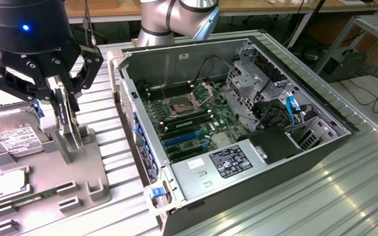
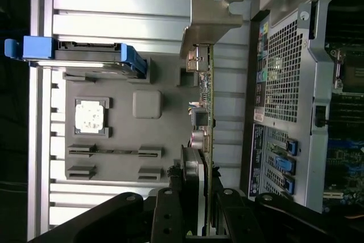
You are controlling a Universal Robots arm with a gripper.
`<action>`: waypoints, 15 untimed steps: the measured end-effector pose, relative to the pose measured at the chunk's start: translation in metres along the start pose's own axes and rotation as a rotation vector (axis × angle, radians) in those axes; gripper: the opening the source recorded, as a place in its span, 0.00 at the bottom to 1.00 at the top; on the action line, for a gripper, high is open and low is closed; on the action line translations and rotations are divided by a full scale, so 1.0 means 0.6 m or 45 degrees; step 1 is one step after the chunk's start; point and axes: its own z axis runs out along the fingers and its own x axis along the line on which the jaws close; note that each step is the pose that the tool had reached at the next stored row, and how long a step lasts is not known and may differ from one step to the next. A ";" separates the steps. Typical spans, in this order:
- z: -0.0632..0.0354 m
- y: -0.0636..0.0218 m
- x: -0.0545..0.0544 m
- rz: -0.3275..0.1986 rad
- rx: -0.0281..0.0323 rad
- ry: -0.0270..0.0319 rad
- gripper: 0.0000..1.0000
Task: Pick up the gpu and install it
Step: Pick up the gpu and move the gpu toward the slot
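In the exterior view, the black end effector (image 1: pixel 61 101) hangs over the exterior view's left. Its jointed fingers (image 1: pixel 77 96) are closed on the upper edge of the gpu (image 1: pixel 65 132). The gpu is a thin flat card standing on edge, its lower edge in a slot of the grey moulded tray (image 1: pixel 51 174). The tray's matte blocks also hold a boxy silver hard drive (image 1: pixel 15 138) with a white label. Nearer the camera lie a square metal-topped chip (image 1: pixel 10 183) and a narrow green memory stick (image 1: pixel 35 198). Just beside the tray, toward the exterior view's right, lies the open case (image 1: pixel 175 59). It is sheet steel with a black outer skin, and a green motherboard (image 1: pixel 196 123) lies flat inside (slots and a socket show on it). Everything rests on a ribbed aluminium surface (image 1: pixel 346 196).

In the wrist view, the gpu (image 2: pixel 206 101) appears edge-on as a slim green strip with small components along it. It ends in a silvery bent bracket (image 2: pixel 211 21). The end effector (image 2: pixel 203 197) straddles the card, with a dark finger (image 2: pixel 190 183) against one face. The card stands between the tray (image 2: pixel 122 132) and the perforated rear panel of the case (image 2: pixel 284 72). On the tray sit the hard drive (image 2: pixel 85 55) in blue plastic rails, the chip (image 2: pixel 90 115) and the memory stick (image 2: pixel 114 152). The grooved surface (image 2: pixel 142 4) shows beyond the tray.
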 end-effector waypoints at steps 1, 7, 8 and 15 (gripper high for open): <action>-0.002 0.000 0.000 0.000 0.0000 0.0000 0.28; -0.017 0.000 0.000 0.000 -0.0001 -0.0001 0.28; -0.020 0.000 0.000 0.000 0.0000 0.0000 0.28; -0.042 0.001 -0.001 0.000 -0.0001 -0.0001 0.28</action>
